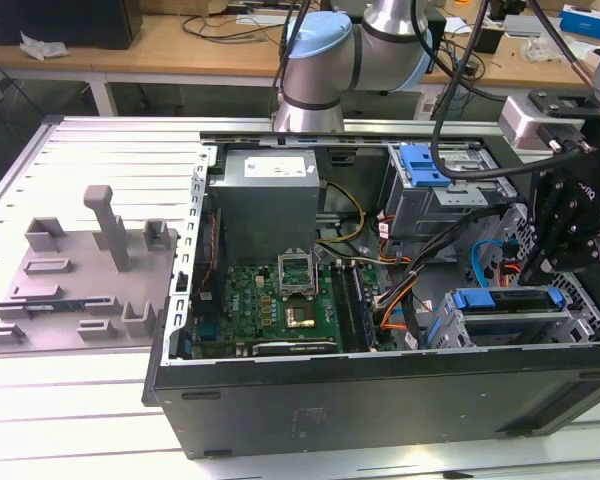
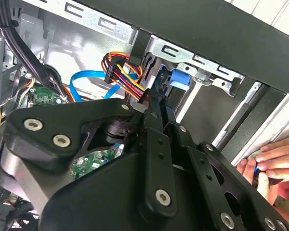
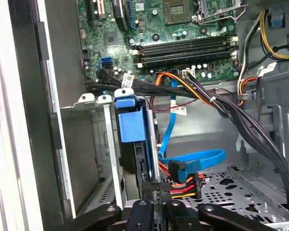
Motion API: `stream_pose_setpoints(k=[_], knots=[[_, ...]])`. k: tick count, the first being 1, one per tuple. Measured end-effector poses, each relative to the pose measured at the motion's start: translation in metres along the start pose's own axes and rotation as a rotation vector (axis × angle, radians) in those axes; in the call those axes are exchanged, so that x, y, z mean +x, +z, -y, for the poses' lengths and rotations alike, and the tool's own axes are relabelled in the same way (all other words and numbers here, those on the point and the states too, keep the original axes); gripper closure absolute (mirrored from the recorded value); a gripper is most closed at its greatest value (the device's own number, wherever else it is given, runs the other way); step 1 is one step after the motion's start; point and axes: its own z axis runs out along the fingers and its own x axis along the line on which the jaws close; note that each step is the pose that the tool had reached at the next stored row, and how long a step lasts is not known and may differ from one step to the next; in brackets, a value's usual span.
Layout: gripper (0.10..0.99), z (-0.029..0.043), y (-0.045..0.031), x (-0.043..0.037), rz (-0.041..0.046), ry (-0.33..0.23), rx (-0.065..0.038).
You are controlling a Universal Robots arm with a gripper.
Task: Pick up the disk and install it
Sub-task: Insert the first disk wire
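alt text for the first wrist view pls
The disk, blue-railed, stands on edge in a metal drive bay of an open computer case, with the gripper at its near end. A blue cable and a green motherboard lie beyond.

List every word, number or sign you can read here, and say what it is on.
Nothing reads clearly.
Power supply label: too small.
White cable tag: blurred.
Motherboard print: too small.
Disk: no print visible on its blue rail.
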Motion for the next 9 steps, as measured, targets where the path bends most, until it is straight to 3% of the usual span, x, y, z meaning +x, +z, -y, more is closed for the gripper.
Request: stream_pose_setpoints(k=[9], knots=[[0.918,-0.0002,-0.0009,-0.0021,-0.0022,-0.014,0.001]])
